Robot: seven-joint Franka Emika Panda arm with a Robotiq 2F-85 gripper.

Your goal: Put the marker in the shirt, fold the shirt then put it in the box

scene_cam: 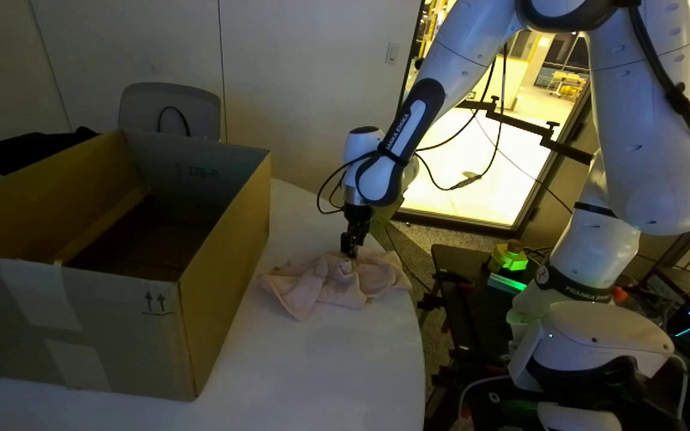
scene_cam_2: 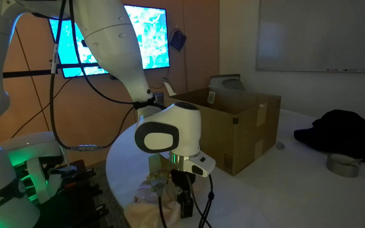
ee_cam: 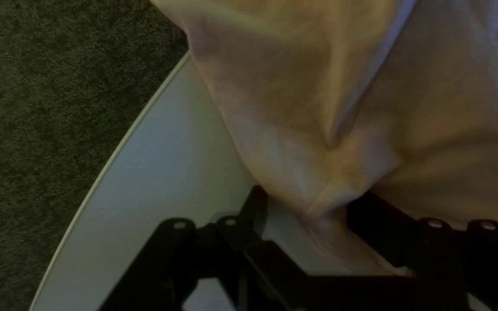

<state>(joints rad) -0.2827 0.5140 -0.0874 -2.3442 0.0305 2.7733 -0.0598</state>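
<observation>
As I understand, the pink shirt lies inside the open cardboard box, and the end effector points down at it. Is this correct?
Not quite: the pink shirt lies on the white table, beside the open cardboard box, as both exterior views show. The end effector does point down at the shirt.

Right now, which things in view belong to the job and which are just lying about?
Part of the job:
pink shirt, crumpled
cardboard box, open-topped
gripper, at the shirt
marker: not visible

Just lying about:
black bundle
grey tape roll
small grey scrap, unclear what
</observation>
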